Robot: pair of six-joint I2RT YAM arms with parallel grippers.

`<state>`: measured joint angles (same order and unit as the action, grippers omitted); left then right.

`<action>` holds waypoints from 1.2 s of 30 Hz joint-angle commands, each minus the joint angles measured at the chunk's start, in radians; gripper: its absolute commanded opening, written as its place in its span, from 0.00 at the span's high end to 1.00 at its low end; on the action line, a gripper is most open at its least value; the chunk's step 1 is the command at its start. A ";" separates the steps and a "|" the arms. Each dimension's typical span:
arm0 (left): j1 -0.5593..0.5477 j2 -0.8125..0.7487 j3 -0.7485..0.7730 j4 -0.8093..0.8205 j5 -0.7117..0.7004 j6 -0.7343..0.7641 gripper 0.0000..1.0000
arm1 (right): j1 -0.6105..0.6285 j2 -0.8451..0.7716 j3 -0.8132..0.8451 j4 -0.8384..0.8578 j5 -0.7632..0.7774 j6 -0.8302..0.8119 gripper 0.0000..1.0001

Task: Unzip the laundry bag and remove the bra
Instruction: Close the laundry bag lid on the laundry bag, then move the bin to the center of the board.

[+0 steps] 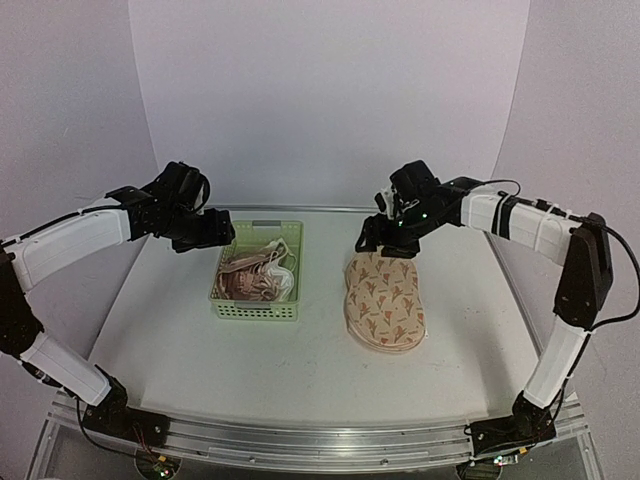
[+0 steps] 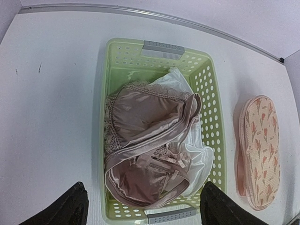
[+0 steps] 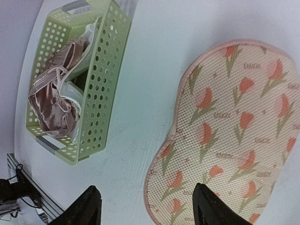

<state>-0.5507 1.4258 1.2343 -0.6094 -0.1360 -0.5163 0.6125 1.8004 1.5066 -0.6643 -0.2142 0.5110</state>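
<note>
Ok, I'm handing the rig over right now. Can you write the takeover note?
Left gripper: open, empty, above the green basket.
Right gripper: open, empty, above the laundry bag.
Laundry bag: flat on the table, just right of the basket, not touching it. Whether its zip is open cannot be told.
Bra: in the basket, on top of a white garment.
Done: the bra looks to be out of the bag.
Left: probably only pulling both arms back.

A white table sits inside 3 plain, pale walls under soft, even light. A metal rail runs along its near edge.
</note>
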 commanded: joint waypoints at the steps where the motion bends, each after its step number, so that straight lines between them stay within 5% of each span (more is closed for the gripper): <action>1: 0.004 -0.010 0.020 0.022 -0.024 0.017 0.18 | 0.002 -0.108 0.015 0.044 0.157 -0.041 0.25; 20: 0.009 0.226 0.099 0.034 -0.099 0.047 0.19 | -0.020 -0.354 -0.262 0.210 0.338 -0.050 0.11; 36: 0.064 0.410 0.177 0.034 -0.089 0.025 0.37 | -0.028 -0.393 -0.317 0.220 0.315 -0.088 0.11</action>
<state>-0.5053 1.8194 1.3602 -0.5934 -0.2119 -0.4896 0.5896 1.4590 1.2007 -0.4911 0.0967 0.4416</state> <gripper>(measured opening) 0.645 0.890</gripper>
